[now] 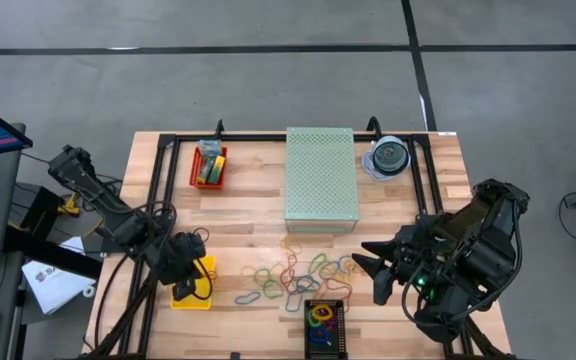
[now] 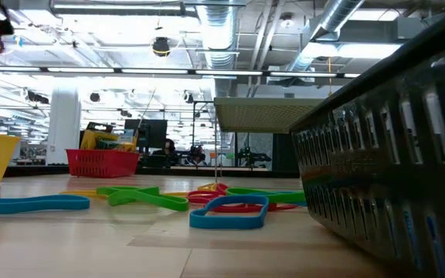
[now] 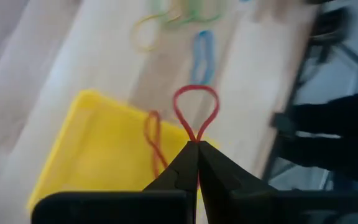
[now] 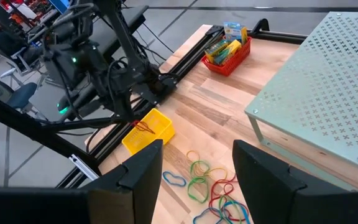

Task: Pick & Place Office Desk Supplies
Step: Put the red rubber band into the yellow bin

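My left gripper (image 3: 197,144) is shut on a red rubber band (image 3: 196,109) just above the yellow bin (image 3: 98,155) at the table's near left (image 1: 193,285). Another part of that band (image 3: 153,140) hangs over the bin. Loose rubber bands (image 1: 288,275) in several colours lie flat on the wood in the near middle. My right gripper (image 4: 196,149) hangs open, high over the table's near right (image 1: 368,268), with nothing between its fingers. Crayon boxes (image 1: 208,162) stand in a red basket (image 1: 195,175) at the far left. My left gripper pinches part of the red band's loop (image 3: 197,135) between its two fingertips, slanting down from the table's left side. The rest of the loop stands out beyond the tips, open and slack, clear of the bin and the table.
A pale green perforated box (image 1: 320,175) stands at the far middle, a clear disc case (image 1: 388,157) to its right. A black bin (image 1: 325,325) holding bands sits at the near edge. Black frame rails (image 1: 153,200) run along the table's sides.
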Available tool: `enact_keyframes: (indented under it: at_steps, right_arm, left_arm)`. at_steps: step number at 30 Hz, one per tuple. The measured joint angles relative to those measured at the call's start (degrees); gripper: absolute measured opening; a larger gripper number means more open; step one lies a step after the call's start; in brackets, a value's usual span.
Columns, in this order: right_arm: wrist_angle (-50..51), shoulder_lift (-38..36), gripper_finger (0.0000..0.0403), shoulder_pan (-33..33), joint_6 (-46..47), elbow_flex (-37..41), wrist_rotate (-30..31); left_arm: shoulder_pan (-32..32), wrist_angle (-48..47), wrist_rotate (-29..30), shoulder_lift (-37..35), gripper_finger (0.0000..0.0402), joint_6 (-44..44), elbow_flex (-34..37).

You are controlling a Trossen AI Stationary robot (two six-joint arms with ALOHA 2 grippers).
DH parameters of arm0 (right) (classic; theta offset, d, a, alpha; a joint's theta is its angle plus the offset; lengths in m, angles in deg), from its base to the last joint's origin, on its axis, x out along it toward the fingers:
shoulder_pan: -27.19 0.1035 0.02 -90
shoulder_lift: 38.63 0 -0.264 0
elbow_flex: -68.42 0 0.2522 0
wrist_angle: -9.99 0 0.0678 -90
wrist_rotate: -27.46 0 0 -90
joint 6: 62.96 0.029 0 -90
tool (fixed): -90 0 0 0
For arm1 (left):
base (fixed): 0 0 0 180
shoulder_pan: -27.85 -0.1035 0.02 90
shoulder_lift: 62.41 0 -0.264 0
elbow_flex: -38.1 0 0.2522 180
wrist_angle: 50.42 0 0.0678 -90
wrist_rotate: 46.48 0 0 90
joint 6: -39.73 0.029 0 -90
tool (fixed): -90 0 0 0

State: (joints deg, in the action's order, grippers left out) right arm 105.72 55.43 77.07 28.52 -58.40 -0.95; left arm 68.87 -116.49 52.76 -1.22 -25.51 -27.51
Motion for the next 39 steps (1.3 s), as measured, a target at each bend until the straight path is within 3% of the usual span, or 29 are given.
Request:
enact_keyframes:
  at_steps: [22, 26, 34, 39]
  right_arm:
    - [-0.1, 0.0, 0.0191, 0.4, 0.0, 0.0, -0.1]
    - [-0.1, 0.0, 0.0191, 0.4, 0.0, 0.0, -0.2]
    - [-0.1, 0.0, 0.0191, 0.4, 0.0, 0.0, -0.2]
    - [-0.1, 0.0, 0.0191, 0.4, 0.0, 0.0, -0.2]
  left_arm:
    - [1.5, 0.3, -1.6, 0.0, 0.0007, -14.4, 12.0]
    - [1.5, 1.0, -0.9, 0.0, 0.0043, -15.9, 12.2]
    - [1.5, 2.2, 0.0, -0.2, 0.0162, -16.1, 12.2]
    - [1.5, 1.7, 0.5, -0.2, 0.0206, -16.2, 12.2]
